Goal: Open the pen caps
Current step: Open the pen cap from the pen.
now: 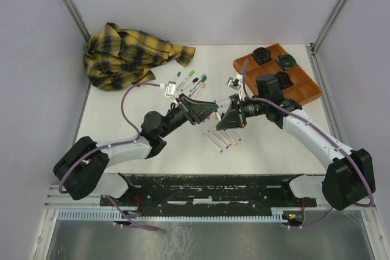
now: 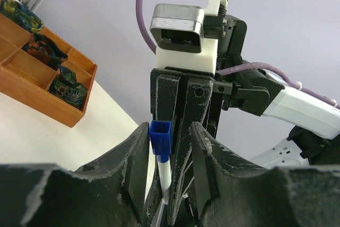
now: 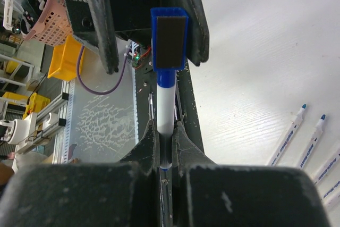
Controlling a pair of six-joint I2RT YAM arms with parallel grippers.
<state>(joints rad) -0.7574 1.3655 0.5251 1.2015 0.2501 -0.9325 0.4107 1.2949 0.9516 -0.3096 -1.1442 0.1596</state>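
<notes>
- The right gripper (image 3: 166,131) is shut tight on the white barrel (image 3: 165,99), so the pen is held steady above the table with its cap end pointing outward.
- The blue cap (image 2: 160,137) is seated on that barrel's tip and is straddled by the left gripper (image 2: 171,147). Its jaws are part open: one finger is close against the cap, and a gap is seen at the other.
- A squeeze is judged to be needed before the cap can be drawn off along the barrel's line.
- Below the grippers, uncapped pens (image 1: 222,140) are laid in a row on the table (image 1: 274,150). Capped pens (image 1: 190,80) are kept farther back, near the plaid cloth (image 1: 131,53).
- The orange tray (image 1: 308,95) is placed just behind the right arm, so less room is judged to be left for a pull on that side. More open table is left on the left arm's side.
</notes>
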